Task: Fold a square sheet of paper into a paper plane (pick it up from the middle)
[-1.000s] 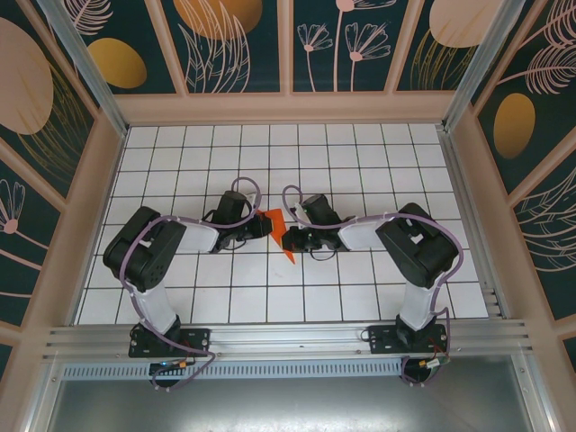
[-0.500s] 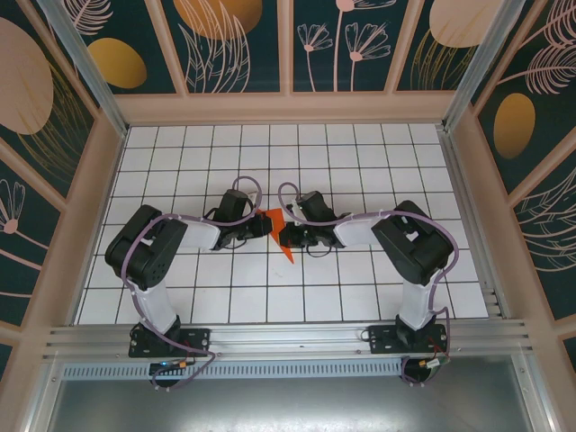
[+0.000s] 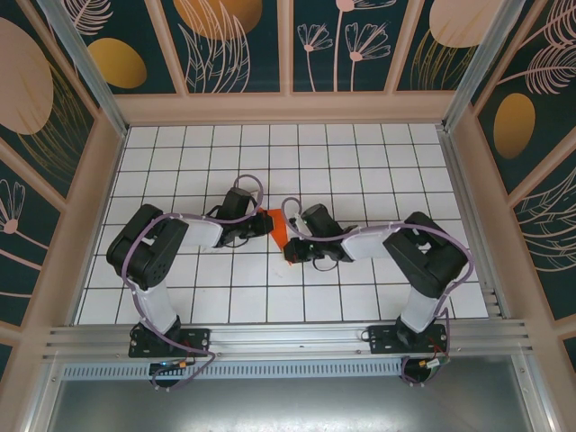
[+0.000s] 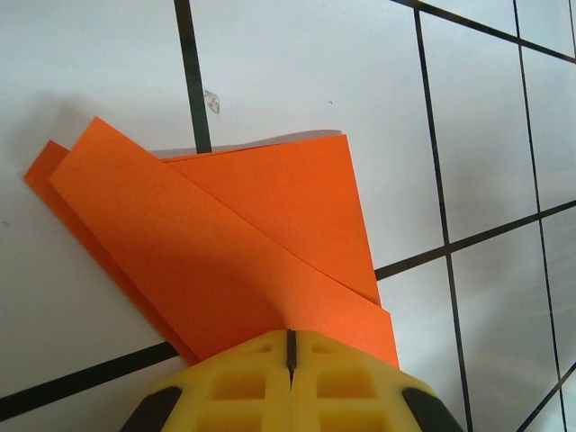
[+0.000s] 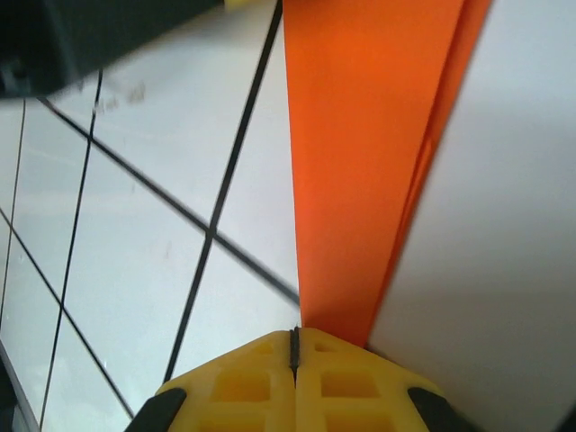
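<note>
The orange-red sheet of paper [image 3: 277,227] lies folded into a narrow layered shape on the white grid table, between the two arms. In the left wrist view the paper [image 4: 243,243] shows overlapping flaps, and my left gripper [image 4: 291,346] is shut with its yellow tips resting on the paper's near edge. In the top view the left gripper [image 3: 264,225] sits at the paper's left side. My right gripper [image 3: 291,251] is shut at the paper's near end. In the right wrist view the right gripper [image 5: 294,340] touches the narrow end of the paper strip [image 5: 360,162].
Raised walls frame the white tiled table [image 3: 360,162]. Both forearms lie low across the middle rows, their purple cables looping above. Part of the left arm's dark body [image 5: 90,36] shows at the top left of the right wrist view.
My right gripper has slid toward the near edge along the paper and now covers its pointed near tip. The left gripper has barely moved.
</note>
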